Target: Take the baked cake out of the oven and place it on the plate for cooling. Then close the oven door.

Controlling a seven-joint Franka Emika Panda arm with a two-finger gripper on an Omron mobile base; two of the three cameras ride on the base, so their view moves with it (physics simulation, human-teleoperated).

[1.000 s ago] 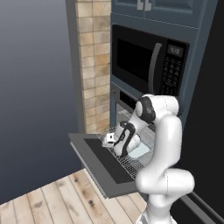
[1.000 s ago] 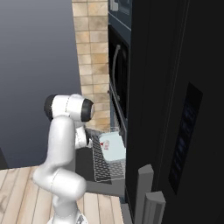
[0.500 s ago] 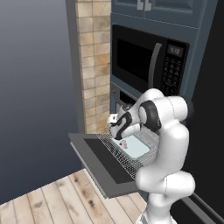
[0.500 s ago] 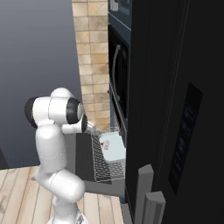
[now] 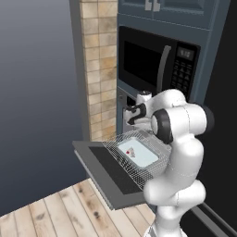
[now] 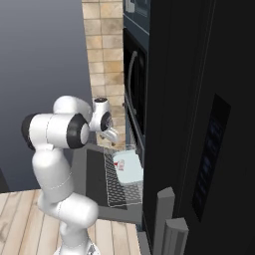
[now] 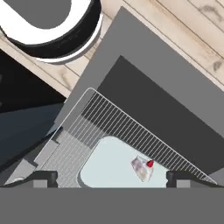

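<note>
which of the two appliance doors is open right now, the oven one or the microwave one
The oven door is open: it lies dropped flat below the pulled-out wire rack. The microwave door above stays shut against its front.

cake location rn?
The baked cake lies on the pale tray, on the wire rack pulled out over the open oven door, below the open gripper.

A black microwave point(image 5: 155, 62) sits beside a tan tiled wall point(image 5: 98, 69), above plank flooring point(image 5: 51, 213).
</note>
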